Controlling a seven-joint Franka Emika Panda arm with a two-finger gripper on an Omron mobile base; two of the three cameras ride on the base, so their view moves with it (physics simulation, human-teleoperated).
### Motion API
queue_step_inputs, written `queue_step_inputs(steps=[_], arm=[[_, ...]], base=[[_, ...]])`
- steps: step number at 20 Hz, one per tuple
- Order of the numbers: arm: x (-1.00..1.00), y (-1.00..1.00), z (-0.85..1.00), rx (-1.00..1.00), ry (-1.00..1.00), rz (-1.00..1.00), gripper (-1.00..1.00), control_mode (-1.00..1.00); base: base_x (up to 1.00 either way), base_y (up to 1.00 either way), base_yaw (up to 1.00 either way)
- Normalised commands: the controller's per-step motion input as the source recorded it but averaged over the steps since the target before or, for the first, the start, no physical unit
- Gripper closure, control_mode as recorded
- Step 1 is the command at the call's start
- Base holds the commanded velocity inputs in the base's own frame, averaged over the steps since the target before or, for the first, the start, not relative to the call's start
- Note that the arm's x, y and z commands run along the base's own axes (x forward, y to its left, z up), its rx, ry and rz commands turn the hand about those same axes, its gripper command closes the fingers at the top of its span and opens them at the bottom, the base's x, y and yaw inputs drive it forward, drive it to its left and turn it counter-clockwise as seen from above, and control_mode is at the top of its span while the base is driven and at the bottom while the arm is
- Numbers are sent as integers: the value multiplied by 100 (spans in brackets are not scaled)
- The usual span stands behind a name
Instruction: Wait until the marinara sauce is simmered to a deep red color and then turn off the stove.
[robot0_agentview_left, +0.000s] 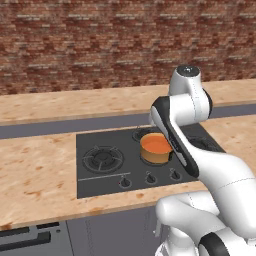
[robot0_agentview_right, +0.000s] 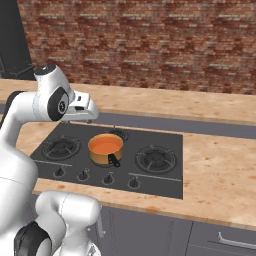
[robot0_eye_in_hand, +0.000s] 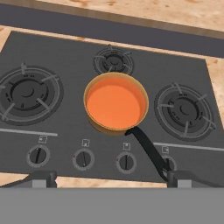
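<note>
Tool (robot0_eye_in_hand: 109, 177) spread wide, holding nothing, above the stove (robot0_eye_in_hand: 61, 57), orange marinara sauce (robot0_eye_in_hand: 114, 104) below.

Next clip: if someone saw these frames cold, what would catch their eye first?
The copper saucepan in the middle of the dark stove, filled with flat orange marinara sauce, not yet deep red; its dark handle points toward the row of knobs at the front. Next, the white arm rising over the wooden counter, with the red brick wall behind.
</note>
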Motion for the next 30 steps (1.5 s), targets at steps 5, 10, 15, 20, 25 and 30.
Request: queue_step_inputs(steps=[5,10,15,20,25,30], arm=[[0,0,0,0,0,0,-100,-100],[0,0,0,0,0,0,-100,-100],[0,0,0,0,0,0,-100,-100],[0,0,0,0,0,0,-100,-100],[0,0,0,0,0,0,-100,-100],[0,0,0,0,0,0,-100,-100]], base=[[0,0,0],[0,0,0],[0,0,0],[0,0,0],[0,0,0],[0,0,0]])
